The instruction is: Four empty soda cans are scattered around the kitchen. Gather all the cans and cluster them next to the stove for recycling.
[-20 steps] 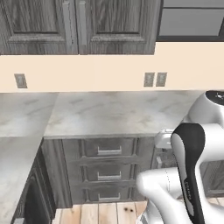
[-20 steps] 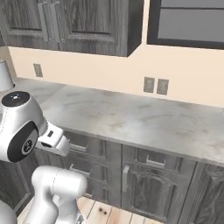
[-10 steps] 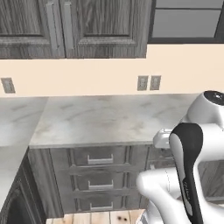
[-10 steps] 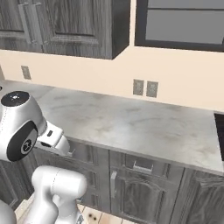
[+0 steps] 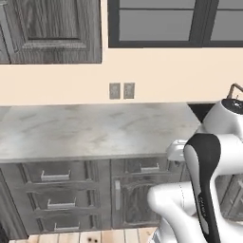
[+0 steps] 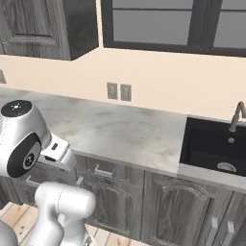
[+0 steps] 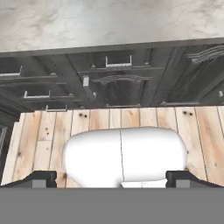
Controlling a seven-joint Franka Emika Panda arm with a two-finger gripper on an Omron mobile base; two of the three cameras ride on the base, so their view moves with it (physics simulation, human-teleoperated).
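my tool (image 7: 112, 179) stands wide, its two dark fingertips (image 7: 37, 178) far apart at the bottom of the hand view, holding nothing. it looks down at the plank floor (image 7: 131, 120) and the dark drawers (image 7: 118, 61) under the grey marble surface (image 5: 90, 130). the black sink (image 6: 216, 146) is sunk into that surface at the right, its faucet (image 6: 236, 115) behind it; i see nothing inside but the drain. i see no soda can or stove from here. my arm (image 5: 204, 185) is folded low in front of the cabinets (image 6: 168, 202), elbow raised.
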